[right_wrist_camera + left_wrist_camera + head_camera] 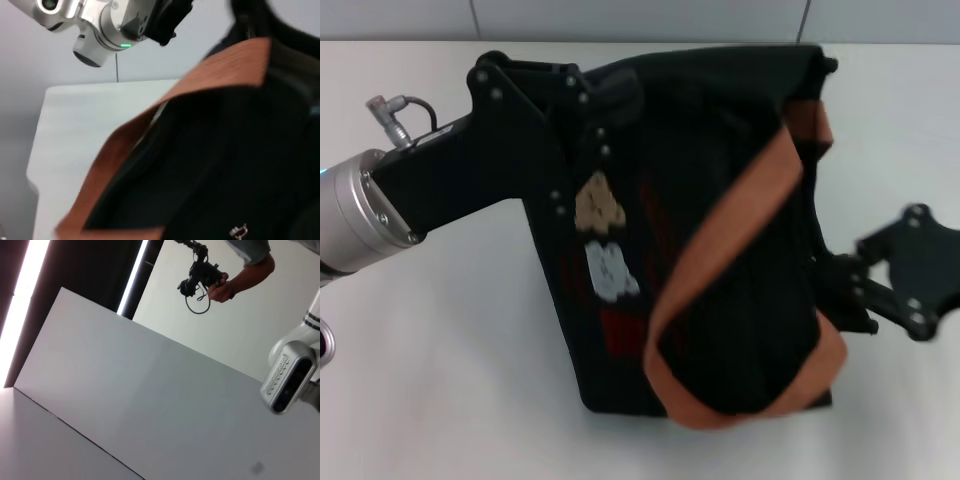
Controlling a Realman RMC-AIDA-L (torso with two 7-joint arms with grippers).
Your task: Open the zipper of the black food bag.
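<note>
The black food bag [720,250] lies on the white table, with tan and white bear patches [603,240] and a red mark on the side facing up. An orange-brown handle [720,260] loops across it. My left gripper [610,100] rests at the bag's far left corner, black against the black fabric. Against the bag's right edge, beside the handle, sits my right gripper [840,290]. In the right wrist view the bag [235,165] fills much of the picture, crossed by the handle [150,125]. A small silver pull tab [239,231] of the zipper hangs low on the fabric. The zip line itself is hard to make out.
The white table [440,350] stretches around the bag, with a pale wall behind [620,15]. The left wrist view shows only the wall panel [150,390], bright ceiling lights, a person's hand holding a camera [205,277] and part of the robot's body [290,375].
</note>
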